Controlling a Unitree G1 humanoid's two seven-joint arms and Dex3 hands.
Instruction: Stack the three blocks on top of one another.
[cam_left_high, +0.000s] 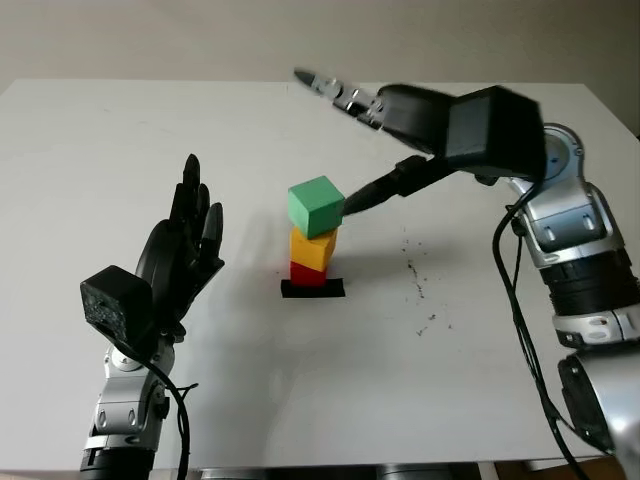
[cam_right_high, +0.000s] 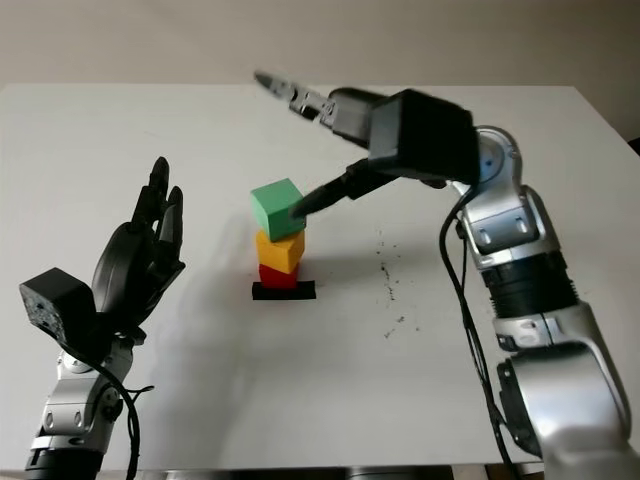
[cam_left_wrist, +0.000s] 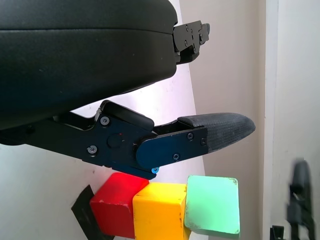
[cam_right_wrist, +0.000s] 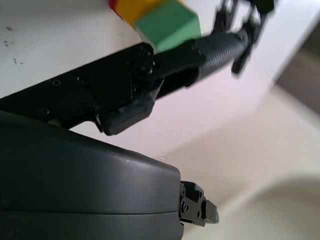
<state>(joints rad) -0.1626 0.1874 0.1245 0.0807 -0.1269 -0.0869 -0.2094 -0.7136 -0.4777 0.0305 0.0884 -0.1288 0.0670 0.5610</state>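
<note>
A red block (cam_left_high: 306, 274) sits on a black tape mark (cam_left_high: 312, 289) at the table's middle. A yellow block (cam_left_high: 313, 248) lies on it, and a green block (cam_left_high: 316, 206) is on top, turned a little and slightly off-centre. My right hand (cam_left_high: 335, 140) is open above and to the right of the stack. Its thumb tip (cam_left_high: 352, 203) is at the green block's right side; I cannot tell whether it touches. The long fingers (cam_left_high: 335, 92) point away over the far table. My left hand (cam_left_high: 185, 240) is open, held upright to the left of the stack, apart from it.
The white table (cam_left_high: 120, 150) carries small dark specks (cam_left_high: 420, 290) right of the stack. Black cables (cam_left_high: 520, 330) hang along the right arm. The table's front edge runs along the bottom, and a beige wall stands behind.
</note>
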